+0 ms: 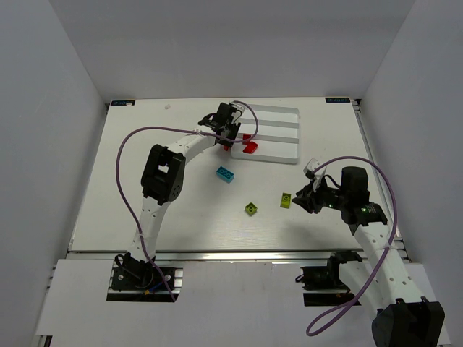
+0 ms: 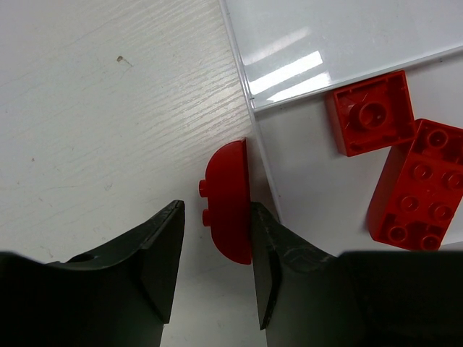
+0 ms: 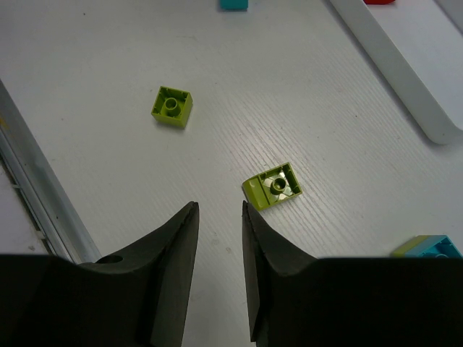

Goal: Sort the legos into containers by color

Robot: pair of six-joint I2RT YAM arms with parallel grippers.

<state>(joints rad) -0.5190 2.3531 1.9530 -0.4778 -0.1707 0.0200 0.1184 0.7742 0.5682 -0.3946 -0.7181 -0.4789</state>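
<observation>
Where the tray rim meets bare white table, a rounded red lego stands on edge just outside it | two red legos in nearest compartment; cyan lego, two yellow-green legos loose mid-table, room around | left gripper stretched far, jaws part-open astride the rounded red lego, not clamped | right gripper raised, slightly open, empty

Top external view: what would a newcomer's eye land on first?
Red stands out: two red studded plastic bricks lie in the nearest compartment of the white ridged plastic tray, and the left gripper straddles a red half-round piece just outside its rim. A cyan brick and two yellow-green bricks sit on the table, the right gripper open beside one.
</observation>
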